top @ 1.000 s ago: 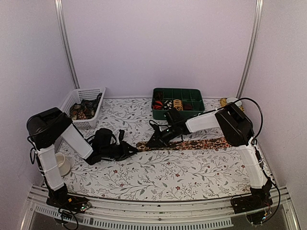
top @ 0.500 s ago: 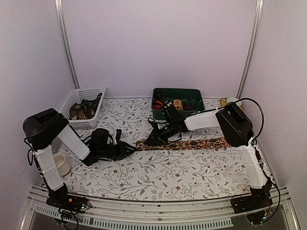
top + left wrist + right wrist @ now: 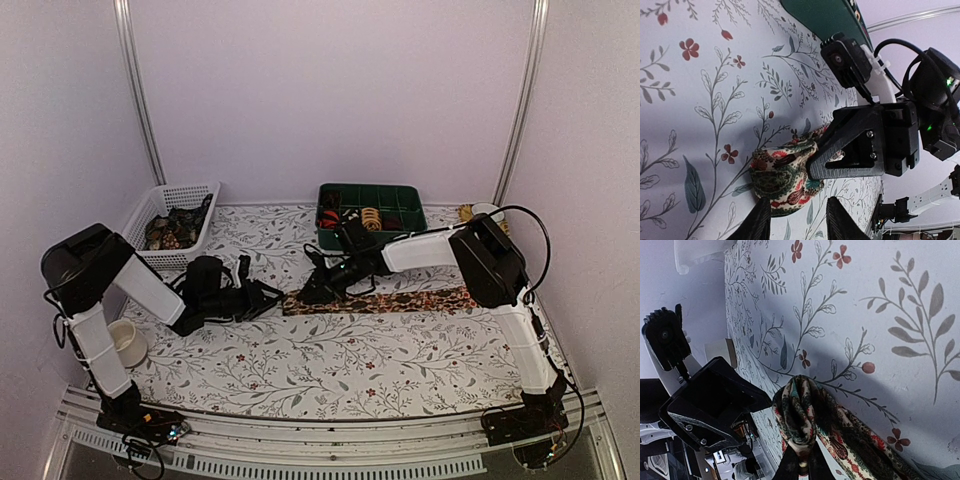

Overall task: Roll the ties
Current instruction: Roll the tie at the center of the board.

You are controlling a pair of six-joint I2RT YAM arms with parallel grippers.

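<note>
The right claw (image 3: 800, 462) is clamped on the tie (image 3: 780, 175), folding its end to start a roll, with the left claw (image 3: 797, 219) beside it, spread apart

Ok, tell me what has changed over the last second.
The right gripper stayed at the tie's left end, which it pinches folded. The left gripper, open, moved away from the near edge and slightly left, lifting off that end. The rest of the tie, the green tray and the white basket stayed put.
</note>
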